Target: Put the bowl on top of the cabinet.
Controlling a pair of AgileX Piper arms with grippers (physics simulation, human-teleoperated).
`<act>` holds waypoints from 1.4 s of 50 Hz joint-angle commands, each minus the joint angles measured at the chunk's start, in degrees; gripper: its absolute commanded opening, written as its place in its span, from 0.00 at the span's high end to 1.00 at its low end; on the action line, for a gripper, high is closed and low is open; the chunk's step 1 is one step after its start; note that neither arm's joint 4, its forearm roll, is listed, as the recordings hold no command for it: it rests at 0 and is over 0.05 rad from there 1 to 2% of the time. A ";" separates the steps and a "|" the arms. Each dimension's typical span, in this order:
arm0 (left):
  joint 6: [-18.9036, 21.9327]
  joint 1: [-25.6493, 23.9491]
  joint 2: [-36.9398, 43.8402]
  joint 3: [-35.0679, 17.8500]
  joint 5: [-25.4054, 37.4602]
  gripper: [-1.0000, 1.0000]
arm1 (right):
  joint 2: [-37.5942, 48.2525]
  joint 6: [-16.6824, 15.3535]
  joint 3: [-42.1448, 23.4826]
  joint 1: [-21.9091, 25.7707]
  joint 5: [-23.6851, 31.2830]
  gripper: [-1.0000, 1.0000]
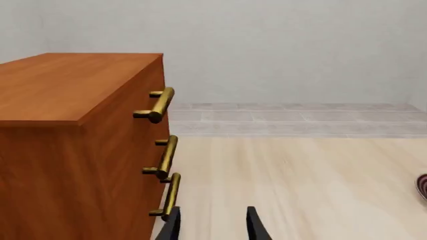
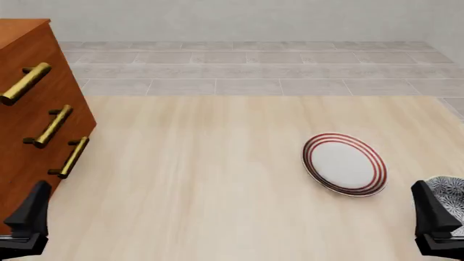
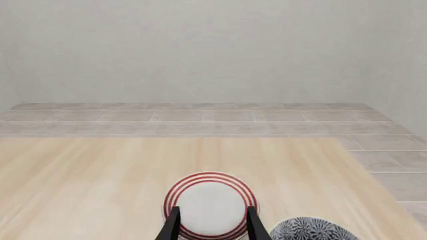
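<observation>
**Table inventory: cabinet, plate, bowl, two grippers**

The cabinet (image 2: pixel 32 109), reddish-brown wood with three brass bar handles (image 2: pixel 51 126) on its front, is set at the far left of the table (image 2: pixel 203 174), upright.

The bowl (image 2: pixel 449 193), patterned black and white, is placed at the near right edge of the table, partly cut off by the frame and partly hidden by the right arm. It is not held.

A white plate (image 2: pixel 344 163) with red rings is laid just left of the bowl and slightly farther; whether the two touch cannot be told.

The left gripper (image 1: pixel 213 225) is seen near the cabinet's lowest handle, fingers parted, nothing between them.

The right gripper (image 3: pixel 212 225) is seen short of the plate, fingers parted, nothing gripped; the bowl lies just to its right.
</observation>
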 commanded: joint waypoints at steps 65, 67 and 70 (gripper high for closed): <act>0.18 -0.07 -0.08 0.01 -0.02 0.00 | 5.44 -5.27 -17.01 -23.63 23.38 0.00; 0.18 -0.07 -0.07 0.08 -0.10 0.00 | 6.14 -5.51 -17.40 -24.88 23.16 0.00; 0.14 -0.06 -0.04 0.10 -0.12 0.00 | 6.52 -6.00 -17.14 -25.96 22.99 0.00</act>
